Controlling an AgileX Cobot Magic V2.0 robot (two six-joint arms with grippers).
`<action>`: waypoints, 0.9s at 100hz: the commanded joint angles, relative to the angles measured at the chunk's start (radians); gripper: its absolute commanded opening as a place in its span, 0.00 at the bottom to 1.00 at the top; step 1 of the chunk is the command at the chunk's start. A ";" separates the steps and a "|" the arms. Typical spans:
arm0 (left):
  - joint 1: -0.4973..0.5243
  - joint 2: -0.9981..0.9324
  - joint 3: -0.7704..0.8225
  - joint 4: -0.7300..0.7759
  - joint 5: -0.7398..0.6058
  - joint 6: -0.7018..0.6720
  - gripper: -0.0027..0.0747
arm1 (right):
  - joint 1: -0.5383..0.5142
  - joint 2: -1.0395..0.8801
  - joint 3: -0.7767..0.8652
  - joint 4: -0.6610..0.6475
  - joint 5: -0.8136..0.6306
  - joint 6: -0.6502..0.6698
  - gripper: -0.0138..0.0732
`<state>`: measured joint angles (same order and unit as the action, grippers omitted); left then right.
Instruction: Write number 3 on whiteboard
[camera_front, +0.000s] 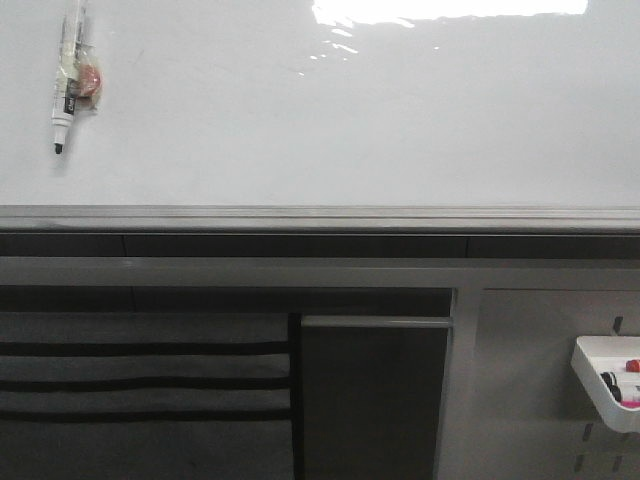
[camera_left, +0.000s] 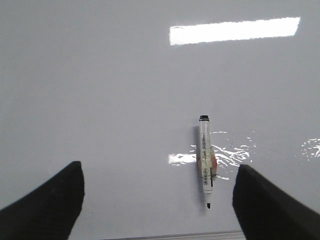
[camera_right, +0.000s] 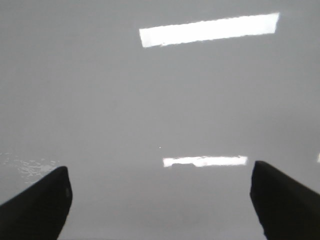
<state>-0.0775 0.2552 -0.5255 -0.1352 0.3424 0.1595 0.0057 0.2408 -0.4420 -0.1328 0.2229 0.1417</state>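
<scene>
The whiteboard (camera_front: 330, 120) fills the upper half of the front view, glossy white with glare at the top and a grey ledge (camera_front: 320, 215) along its lower edge. No number 3 shows on it. A white marker (camera_front: 68, 85) with a black tip pointing down hangs on the board at the upper left; it also shows in the left wrist view (camera_left: 205, 160). My left gripper (camera_left: 159, 200) is open and empty, facing the board, with the marker nearer the right-hand finger (camera_left: 265, 207). My right gripper (camera_right: 160, 200) is open and empty, facing bare board (camera_right: 160, 110). Neither gripper shows in the front view.
Below the ledge are grey cabinet panels (camera_front: 370, 390) and dark slats at the lower left. A white bin (camera_front: 610, 380) holding markers hangs on a pegboard at the lower right.
</scene>
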 joint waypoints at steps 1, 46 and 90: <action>0.003 0.019 -0.032 -0.013 -0.088 -0.003 0.76 | -0.006 0.018 -0.033 -0.012 -0.083 -0.004 0.91; 0.003 0.070 -0.015 -0.013 -0.079 -0.003 0.76 | -0.006 0.018 -0.033 -0.007 -0.075 -0.004 0.91; -0.193 0.461 -0.080 0.007 -0.087 0.002 0.76 | 0.054 0.095 -0.182 0.018 0.269 -0.004 0.91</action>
<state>-0.2582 0.6355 -0.5395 -0.1269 0.3383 0.1613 0.0360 0.2866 -0.5460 -0.1192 0.4638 0.1417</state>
